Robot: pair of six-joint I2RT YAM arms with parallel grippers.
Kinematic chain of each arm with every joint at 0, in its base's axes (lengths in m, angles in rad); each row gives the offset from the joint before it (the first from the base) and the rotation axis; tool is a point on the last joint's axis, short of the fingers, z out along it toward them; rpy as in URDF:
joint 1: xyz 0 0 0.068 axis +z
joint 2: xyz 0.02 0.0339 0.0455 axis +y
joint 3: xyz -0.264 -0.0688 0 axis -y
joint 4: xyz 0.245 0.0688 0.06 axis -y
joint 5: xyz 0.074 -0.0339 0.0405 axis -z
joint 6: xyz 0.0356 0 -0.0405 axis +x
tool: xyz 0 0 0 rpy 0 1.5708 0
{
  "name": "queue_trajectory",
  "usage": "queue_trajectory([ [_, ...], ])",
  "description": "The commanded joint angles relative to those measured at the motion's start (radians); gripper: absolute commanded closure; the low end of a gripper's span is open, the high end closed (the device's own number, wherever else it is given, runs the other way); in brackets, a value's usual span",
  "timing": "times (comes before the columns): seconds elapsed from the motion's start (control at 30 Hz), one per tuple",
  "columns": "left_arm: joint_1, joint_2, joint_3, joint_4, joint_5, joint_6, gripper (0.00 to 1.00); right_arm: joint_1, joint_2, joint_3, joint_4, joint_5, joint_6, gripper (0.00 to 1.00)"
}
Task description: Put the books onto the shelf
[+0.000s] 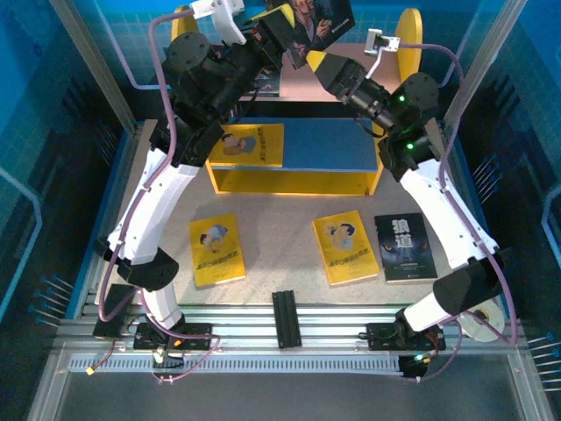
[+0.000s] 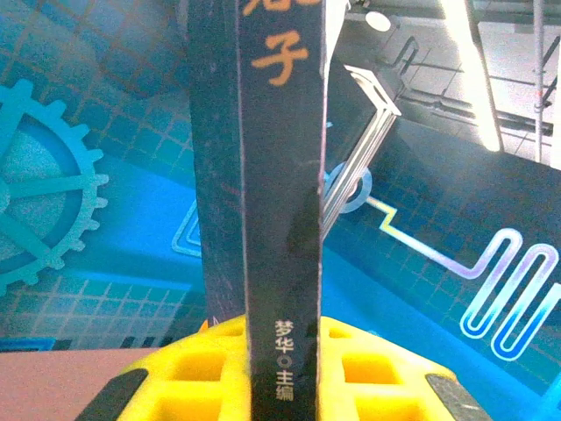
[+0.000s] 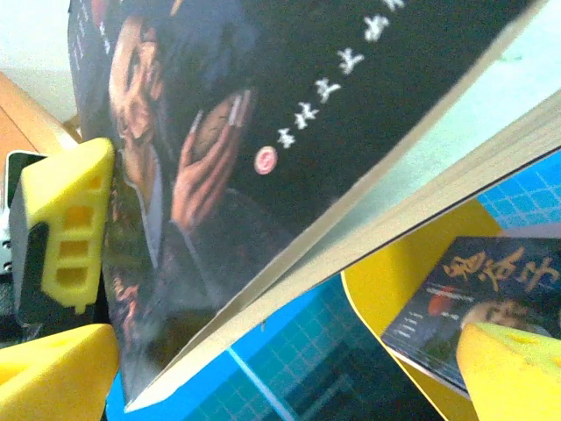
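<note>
We see the dark portrait book (image 1: pixel 323 22) held up over the shelf (image 1: pixel 410 39), between its yellow side panels. Its spine runs straight out from the left gripper (image 2: pixel 282 368), which is clamped on its lower end. Just below, the right gripper (image 3: pixel 282 373) has its fingers spread wide and grips nothing. On the pink upper board (image 1: pixel 302 90) we make out another dark book (image 1: pixel 268 83). A yellow book (image 1: pixel 248 145) lies flat on the blue lower board (image 1: pixel 333 145), long axis along the board. On the surface (image 1: pixel 280 246) lie two yellow books (image 1: pixel 216 250) (image 1: pixel 344 247) and a wolf book (image 1: pixel 405 247), long axes pointing toward the shelf.
</note>
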Motion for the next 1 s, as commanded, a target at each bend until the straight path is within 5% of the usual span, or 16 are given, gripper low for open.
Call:
queue_trajectory([
  [0.0, 0.006, -0.032, -0.007, 0.149, 0.019, -0.023, 1.0, 0.027, 0.04, 0.067, 0.091, 0.013, 0.05, 0.0],
  [0.27, 0.006, -0.103, -0.189, 0.263, -0.034, -0.026, 1.0, 0.047, 0.066, 0.077, 0.136, 0.067, 0.049, 0.28],
  [0.6, 0.006, -0.143, -0.312, 0.298, -0.081, -0.008, 1.0, 0.048, 0.096, 0.075, 0.147, 0.112, 0.041, 0.87],
  [0.7, 0.006, -0.164, -0.345, 0.286, -0.105, 0.006, 1.0, 0.042, 0.101, 0.077, 0.127, 0.108, 0.024, 0.92],
  [0.97, 0.008, -0.275, -0.433, 0.176, -0.207, 0.097, 0.43, 0.007, 0.095, 0.072, 0.03, 0.054, -0.046, 0.93],
])
